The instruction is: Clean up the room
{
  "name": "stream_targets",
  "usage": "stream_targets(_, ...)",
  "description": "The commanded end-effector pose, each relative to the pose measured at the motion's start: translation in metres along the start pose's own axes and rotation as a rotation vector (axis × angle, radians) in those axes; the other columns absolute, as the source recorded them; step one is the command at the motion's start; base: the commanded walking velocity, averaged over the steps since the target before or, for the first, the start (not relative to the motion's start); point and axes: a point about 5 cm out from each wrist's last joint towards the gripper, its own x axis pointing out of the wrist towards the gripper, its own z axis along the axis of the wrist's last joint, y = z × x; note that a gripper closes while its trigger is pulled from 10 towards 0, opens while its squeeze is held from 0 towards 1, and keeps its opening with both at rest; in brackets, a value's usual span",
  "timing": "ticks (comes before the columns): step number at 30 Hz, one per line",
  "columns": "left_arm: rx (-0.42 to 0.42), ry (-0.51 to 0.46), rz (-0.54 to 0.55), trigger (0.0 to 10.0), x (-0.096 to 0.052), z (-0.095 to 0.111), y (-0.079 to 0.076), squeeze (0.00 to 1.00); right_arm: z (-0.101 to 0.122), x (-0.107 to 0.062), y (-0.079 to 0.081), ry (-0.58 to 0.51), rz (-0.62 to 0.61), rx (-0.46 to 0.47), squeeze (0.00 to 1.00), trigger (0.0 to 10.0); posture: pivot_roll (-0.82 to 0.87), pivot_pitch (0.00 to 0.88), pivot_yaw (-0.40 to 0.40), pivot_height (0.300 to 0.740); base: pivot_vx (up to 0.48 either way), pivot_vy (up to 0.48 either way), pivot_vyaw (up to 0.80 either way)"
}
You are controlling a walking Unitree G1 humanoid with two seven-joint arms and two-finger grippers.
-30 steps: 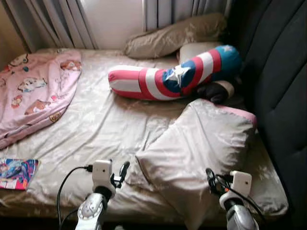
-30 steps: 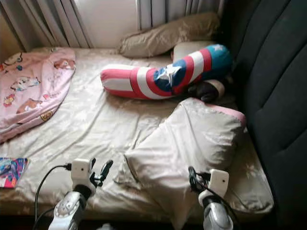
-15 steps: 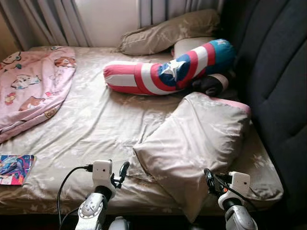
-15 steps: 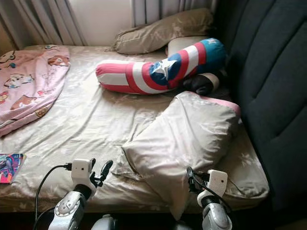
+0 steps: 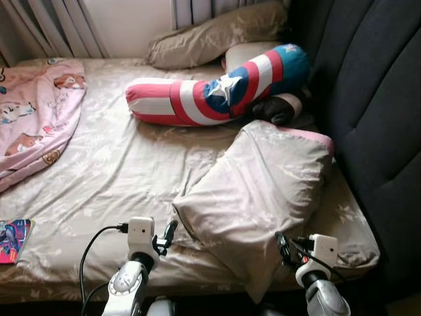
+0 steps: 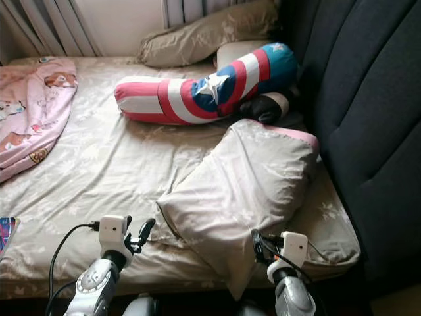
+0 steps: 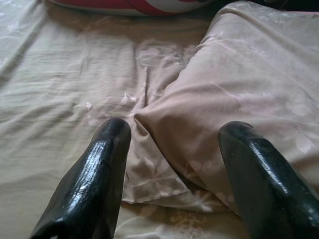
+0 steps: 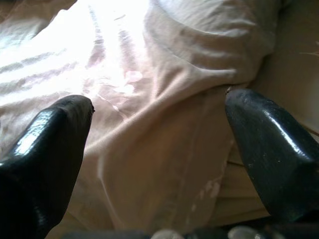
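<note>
I'm at the bed's near edge w/ both arms raised toward the big beige pillow (image 5: pixel 260 191), which lies crooked on the mattress, one corner drooping over the near edge. My left gripper (image 5: pixel 166 235) sits just beside the pillow's near-left corner, fingers (image 7: pixel 94 169) spread apart, nothing between them; in the left wrist view that corner lies right ahead, between the two tips. My right gripper (image 5: pixel 284 249) is at the pillow's overhanging near-right corner, fingers (image 8: pixel 47 149) also wide apart, cloth ahead but not pinched as far as I can see.

Rest of the bed, placed from the pillow: striped star bolster (image 5: pixel 210 95) just beyond it, bent, far end against the dark headboard (image 5: pixel 375 112). A dark rolled thing (image 5: pixel 279 110) between bolster and pillow, can't tell what. Second beige pillow (image 5: pixel 210 36) further back by the curtains (image 5: pixel 49 26). Pink cartoon blanket (image 5: pixel 33 118) well off to the left, bunched. Colourful book (image 5: pixel 14 232) at the near-left edge of the sheet (image 5: pixel 125 171).

Progress, my read: barely started. Nothing looks straightened yet; pillows askew, blanket unfolded, book loose. Likely first job = grab this pillow w/ both grippers and set it by the headboard.
</note>
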Motion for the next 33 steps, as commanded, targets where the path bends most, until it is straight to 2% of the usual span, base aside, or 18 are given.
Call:
stream_targets(1,-0.007,0.020,0.006,10.0,-0.001,-0.004,0.002,0.00,-0.003,-0.001,0.000,0.010,0.011,-0.014,0.00,10.0,0.02,0.080,-0.006,0.662,0.000,0.000,0.59)
stream_targets(5,-0.009,0.020,0.004,10.0,-0.001,-0.004,0.001,0.00,-0.003,-0.001,0.001,0.005,0.024,-0.014,0.00,10.0,0.01,0.078,-0.006,0.662,0.124,0.000,0.80)
stream_targets(7,-0.008,0.020,0.003,10.0,-0.001,-0.004,0.001,0.00,-0.005,-0.001,0.001,0.014,0.007,0.031,0.00,10.0,0.01,0.078,-0.005,0.662,0.251,0.000,0.00)
stream_targets(10,-0.008,0.028,-0.002,10.0,-0.001,-0.004,0.001,0.00,-0.003,0.000,0.001,0.007,0.005,0.001,0.00,10.0,0.02,0.076,-0.005,0.662,0.251,0.000,0.00)
stream_targets(19,-0.003,0.037,0.004,10.0,-0.002,-0.006,0.005,0.00,0.007,0.005,0.002,-0.026,0.002,0.001,0.00,10.0,0.02,0.074,-0.005,0.662,0.255,0.000,0.00)
stream_targets(26,-0.006,0.033,-0.004,10.0,0.001,-0.004,0.002,0.00,0.009,0.007,0.000,-0.029,-0.002,-0.005,0.00,10.0,0.02,0.075,-0.005,0.662,0.279,0.000,0.00)
stream_targets(33,-0.003,0.036,-0.010,10.0,0.001,-0.004,0.002,0.00,0.009,0.007,-0.001,-0.021,-0.022,-0.004,0.00,10.0,0.02,0.075,-0.002,0.662,0.000,0.000,0.00)
